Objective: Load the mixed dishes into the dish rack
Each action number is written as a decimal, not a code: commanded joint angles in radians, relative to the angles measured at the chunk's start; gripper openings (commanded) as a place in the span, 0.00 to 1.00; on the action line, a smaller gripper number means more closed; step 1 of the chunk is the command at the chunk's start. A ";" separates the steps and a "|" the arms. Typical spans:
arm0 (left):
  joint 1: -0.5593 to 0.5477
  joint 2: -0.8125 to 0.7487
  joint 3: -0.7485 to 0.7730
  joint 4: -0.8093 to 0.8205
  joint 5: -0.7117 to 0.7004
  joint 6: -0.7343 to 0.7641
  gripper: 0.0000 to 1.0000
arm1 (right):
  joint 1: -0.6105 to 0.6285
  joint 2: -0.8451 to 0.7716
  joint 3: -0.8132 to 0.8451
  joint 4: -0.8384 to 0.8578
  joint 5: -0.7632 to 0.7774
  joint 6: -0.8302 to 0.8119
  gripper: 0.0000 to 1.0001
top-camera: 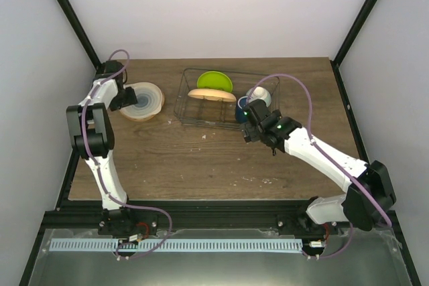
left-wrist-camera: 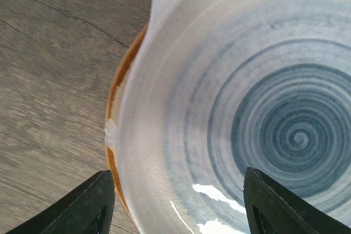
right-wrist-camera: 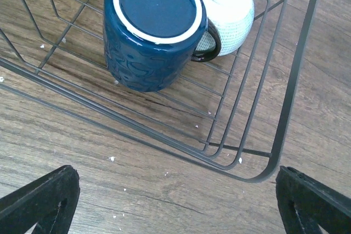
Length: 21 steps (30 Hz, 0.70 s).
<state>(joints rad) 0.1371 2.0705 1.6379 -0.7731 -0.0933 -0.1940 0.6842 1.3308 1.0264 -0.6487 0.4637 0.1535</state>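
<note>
The cream plate [top-camera: 142, 100] lies on the table at the left, its blue-grey ringed face up, and fills the left wrist view [left-wrist-camera: 263, 113]. My left gripper [top-camera: 125, 98] is open at its left rim [left-wrist-camera: 178, 212], one finger [left-wrist-camera: 82, 206] outside the rim and one [left-wrist-camera: 290, 206] over the plate. The dish rack [top-camera: 185, 102] holds the lime-green plate [top-camera: 214, 82], the peach-orange plate [top-camera: 211, 94], the upturned mint bowl [top-camera: 260, 96] and the upturned dark blue mug [top-camera: 241, 113]. My right gripper [top-camera: 249, 128] is open and empty just outside the rack's near right corner [right-wrist-camera: 175, 206].
In the right wrist view the mug [right-wrist-camera: 153, 31] leans against the mint bowl [right-wrist-camera: 230, 4] inside the rack's wire corner [right-wrist-camera: 296, 80]. Small white crumbs dot the wooden table [top-camera: 201, 159]. Black frame posts stand at the table's back corners.
</note>
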 commanded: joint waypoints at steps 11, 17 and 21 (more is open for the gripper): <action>-0.022 0.034 -0.032 0.014 -0.011 -0.007 0.64 | 0.008 -0.022 -0.017 0.019 0.009 0.003 0.89; -0.021 0.003 -0.030 0.010 -0.021 -0.005 0.64 | 0.008 -0.016 -0.024 0.026 0.010 0.001 0.89; -0.018 -0.012 -0.009 -0.003 -0.031 -0.003 0.65 | 0.008 -0.009 -0.031 0.028 0.010 0.001 0.89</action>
<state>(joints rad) 0.1177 2.0743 1.6207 -0.7612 -0.1055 -0.2008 0.6842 1.3308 1.0096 -0.6395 0.4644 0.1513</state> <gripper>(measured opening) 0.644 0.891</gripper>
